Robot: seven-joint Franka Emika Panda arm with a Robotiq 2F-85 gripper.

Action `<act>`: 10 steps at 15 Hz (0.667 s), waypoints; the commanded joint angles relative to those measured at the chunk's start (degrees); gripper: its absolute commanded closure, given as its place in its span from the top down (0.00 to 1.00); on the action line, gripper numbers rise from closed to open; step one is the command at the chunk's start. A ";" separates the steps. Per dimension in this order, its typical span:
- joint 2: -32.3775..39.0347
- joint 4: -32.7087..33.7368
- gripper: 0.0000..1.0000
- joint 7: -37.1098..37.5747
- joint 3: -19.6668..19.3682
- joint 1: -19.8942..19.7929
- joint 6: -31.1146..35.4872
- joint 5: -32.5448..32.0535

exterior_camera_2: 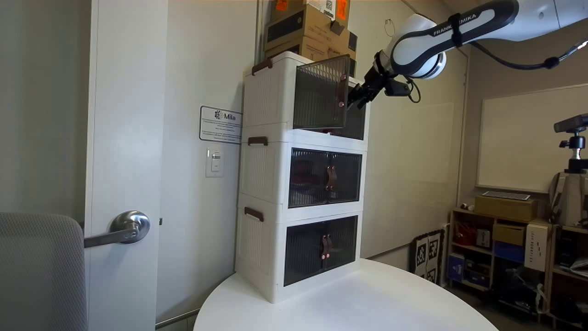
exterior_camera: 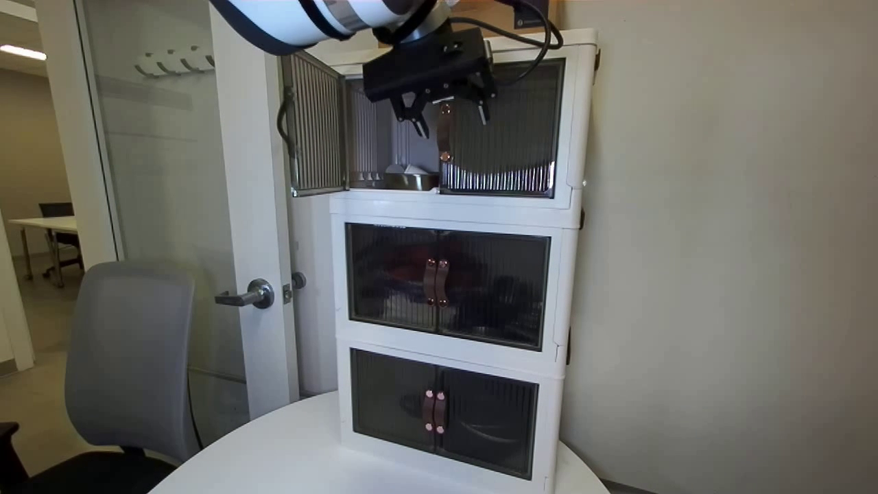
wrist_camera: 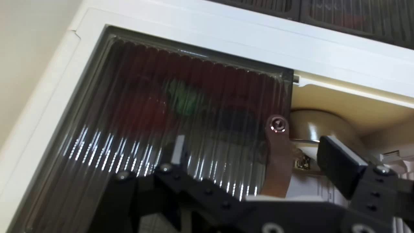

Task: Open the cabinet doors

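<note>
Jaws of the black two-finger gripper (exterior_camera: 454,127) are spread wide, nothing held. Brown strap handle with coppery studs (wrist_camera: 278,155) shows between the fingers in the wrist view, closer to the 3 o'clock one. Strap's long axis runs roughly 12 to 6, jaws would close across it: right alignment, I'd say. Touching or short of it, can't tell. Strap sits on the centre edge of the shut, dark smoked, ribbed see-through door panel (exterior_camera: 514,130), which lies at 3 o'clock from the jaws in an exterior view; its mate, the open smoked see-through panel (exterior_camera: 319,127), stands swung out at 9. So half done, by my read: one door left. Next likely wants a straight advance onto the strap, squeeze, pull along the hinge arc. Risk: strap's off-centre, so the closer finger could nudge it aside; thin, may slip in the pull. Both panels belong to the top tier of the white three-tier cabinet (exterior_camera: 453,209), on the round white surface (exterior_camera_2: 367,303) at 6 o'clock.
</note>
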 commanded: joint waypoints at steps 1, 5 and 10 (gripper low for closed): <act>-7.01 9.06 1.00 1.36 -3.62 8.16 -0.31 -5.54; -10.95 14.50 1.00 -0.19 -4.14 12.75 -0.33 -6.84; -12.88 15.82 0.99 -1.51 -2.51 13.48 -1.66 -5.43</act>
